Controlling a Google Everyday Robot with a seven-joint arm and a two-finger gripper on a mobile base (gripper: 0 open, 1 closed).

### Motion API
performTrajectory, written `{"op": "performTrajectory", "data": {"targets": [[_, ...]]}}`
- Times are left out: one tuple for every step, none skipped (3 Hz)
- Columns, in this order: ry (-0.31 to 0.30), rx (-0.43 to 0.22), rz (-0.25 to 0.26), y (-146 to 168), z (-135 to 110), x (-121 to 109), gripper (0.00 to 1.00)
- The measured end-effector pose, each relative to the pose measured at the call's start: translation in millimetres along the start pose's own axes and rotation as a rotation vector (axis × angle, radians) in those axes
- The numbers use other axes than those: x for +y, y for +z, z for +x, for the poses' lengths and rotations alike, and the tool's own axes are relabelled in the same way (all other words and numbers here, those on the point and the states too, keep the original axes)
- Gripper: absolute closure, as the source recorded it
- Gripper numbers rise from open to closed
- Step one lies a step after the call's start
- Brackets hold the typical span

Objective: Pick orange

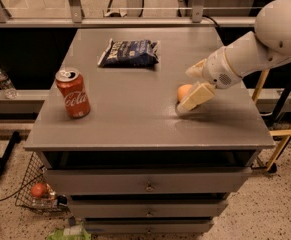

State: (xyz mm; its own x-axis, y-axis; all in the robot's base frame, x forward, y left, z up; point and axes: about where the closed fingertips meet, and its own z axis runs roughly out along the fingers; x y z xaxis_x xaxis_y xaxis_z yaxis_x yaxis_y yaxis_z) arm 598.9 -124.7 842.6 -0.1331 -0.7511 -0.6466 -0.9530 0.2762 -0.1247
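Note:
The orange (183,90) is a small, round, pale-orange fruit on the right half of the grey table top (135,119). My gripper (186,90) reaches in from the right on a white arm. It is open and down at the table surface. The near finger (196,97) lies in front of the orange and hides its right side. The far finger (195,69) is just behind the orange. The orange sits between the two fingers, still resting on the table.
A red soda can (73,93) stands upright on the table's left side. A dark blue snack bag (130,52) lies at the back centre. On the floor at the left, a wire basket (31,176) holds a redder fruit (38,190). A wooden frame (281,133) stands to the right.

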Motion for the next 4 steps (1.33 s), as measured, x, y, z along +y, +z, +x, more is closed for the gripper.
{"op": "performTrajectory", "data": {"targets": [[-0.009,0.015,-0.011,3,-2,1,0.42],[-0.019,-0.004,0.004,-3,-2,-2,0.65],[-0.065,-0.106,0.049,-26,-14,-4,0.88],[-0.142,-0.225,0.111,-57,-32,-4,1.00]]}}
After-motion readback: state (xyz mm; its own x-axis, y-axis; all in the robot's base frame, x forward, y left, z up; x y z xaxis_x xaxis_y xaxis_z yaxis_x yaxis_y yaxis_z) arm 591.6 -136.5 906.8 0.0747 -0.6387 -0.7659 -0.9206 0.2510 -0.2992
